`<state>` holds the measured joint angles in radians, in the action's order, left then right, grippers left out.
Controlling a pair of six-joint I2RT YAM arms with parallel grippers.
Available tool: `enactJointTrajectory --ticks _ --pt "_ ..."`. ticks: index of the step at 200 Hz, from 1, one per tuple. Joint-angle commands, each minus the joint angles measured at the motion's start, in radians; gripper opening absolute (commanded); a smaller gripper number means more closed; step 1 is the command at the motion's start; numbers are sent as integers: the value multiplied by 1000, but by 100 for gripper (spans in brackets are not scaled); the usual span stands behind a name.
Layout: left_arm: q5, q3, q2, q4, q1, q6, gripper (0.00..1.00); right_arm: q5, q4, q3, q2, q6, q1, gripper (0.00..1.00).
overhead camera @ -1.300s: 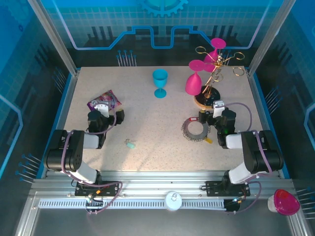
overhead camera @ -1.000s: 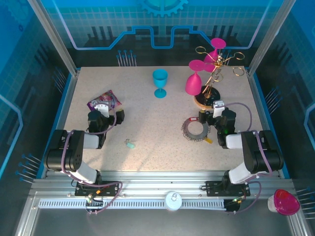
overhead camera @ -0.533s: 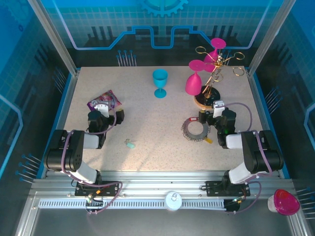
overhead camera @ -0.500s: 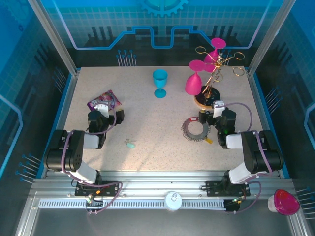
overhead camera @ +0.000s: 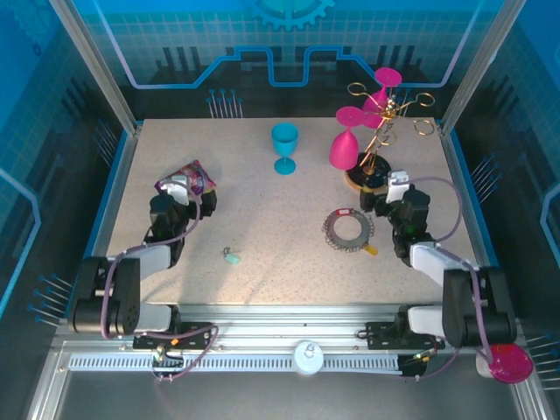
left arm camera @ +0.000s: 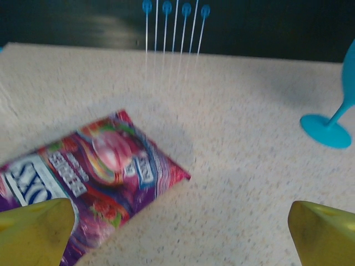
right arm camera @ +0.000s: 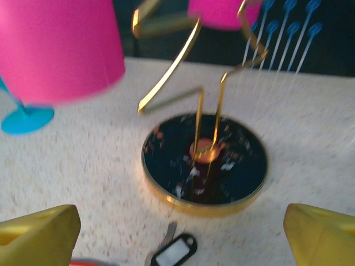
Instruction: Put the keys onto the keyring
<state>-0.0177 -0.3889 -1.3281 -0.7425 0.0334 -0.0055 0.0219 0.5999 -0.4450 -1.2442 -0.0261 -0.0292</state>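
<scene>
Speckled beige table (overhead camera: pixel 262 201) inside a blue-lit enclosure, seen from the top camera; clock positions are read from the table's centre.

Both arms have lifted their grippers from their folded pose of a moment ago. The left gripper (overhead camera: pixel 182 199) is now at 9 o'clock, above the near edge of the purple candy pouch (overhead camera: pixel 185 180). In the left wrist view, its yellow fingers (left arm camera: pixel 33 230) stand wide apart with nothing between them. The right gripper (overhead camera: pixel 387 197) has lifted at 3 o'clock, facing the glass rack (overhead camera: pixel 374 131). It is also spread and empty; the rack's dark round base (right arm camera: pixel 205 163) lies straight ahead in the right wrist view.

The rack, hung with pink goblets (overhead camera: pixel 344 149), stands at 1–2 o'clock. A teal goblet (overhead camera: pixel 284 147) stands upright at 12 o'clock.

The keyring (overhead camera: pixel 347 230) lies flat at 4 o'clock, beside the right gripper's near-left side. Keys are scattered:
- Yellow key (overhead camera: pixel 371 249) at the ring's 5 o'clock, by its rim.
- Red key (overhead camera: pixel 343 213) at the ring's 12 o'clock.
- Black-framed tag (right arm camera: pixel 175 249) just ahead of the right fingers.
- Teal key (overhead camera: pixel 231 257) alone at 7 o'clock, well apart from the ring.

Judgement: approach only begun, and no key has been picked up. The right arm is best placed for the ring cluster. The left points past the teal key and would have to come back for it.
</scene>
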Motion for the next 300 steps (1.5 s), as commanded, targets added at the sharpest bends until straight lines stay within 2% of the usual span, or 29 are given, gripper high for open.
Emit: enactJointTrajectory --ticks 1,34,55,75,88,106,127,150,170,204,229,231,240,279,300 --pt "17 -39 118 105 -2 -57 99 68 -229 -52 130 -77 -27 95" --pt "-37 -92 239 271 -5 -204 99 100 -594 -102 298 -286 -55 92" --pt "-83 -116 285 365 -32 -271 99 65 -733 -110 340 -357 -70 90" --pt "-96 -121 308 412 -96 -335 99 29 -858 -133 341 -427 -92 88" --pt "-67 -123 314 437 -164 -365 99 -14 -916 -159 327 -434 -121 87" --pt "-7 -130 319 488 -259 -378 99 -21 -997 -207 295 -433 -203 86" --pt "32 -127 297 513 -336 -474 99 13 -1081 -269 246 -413 -334 86" --pt "64 -134 239 546 -418 -551 99 39 -1142 -334 153 -397 -464 81" --pt "85 -141 179 544 -489 -635 99 90 -1210 -406 57 -416 -524 75" --pt "87 -209 59 542 -562 -686 99 168 -1197 -502 -118 -484 -537 57" --pt "100 -255 15 583 -593 -690 99 194 -1167 -541 -216 -526 -538 53" --pt "104 -255 15 585 -594 -694 99 200 -1163 -543 -224 -530 -538 50" --pt "117 -247 15 580 -600 -711 99 231 -1146 -551 -253 -545 -537 47" --pt "166 -205 30 565 -604 -731 99 257 -1112 -635 -406 -536 -540 47" --pt "174 -216 29 565 -605 -705 99 276 -1113 -660 -463 -528 -540 51"
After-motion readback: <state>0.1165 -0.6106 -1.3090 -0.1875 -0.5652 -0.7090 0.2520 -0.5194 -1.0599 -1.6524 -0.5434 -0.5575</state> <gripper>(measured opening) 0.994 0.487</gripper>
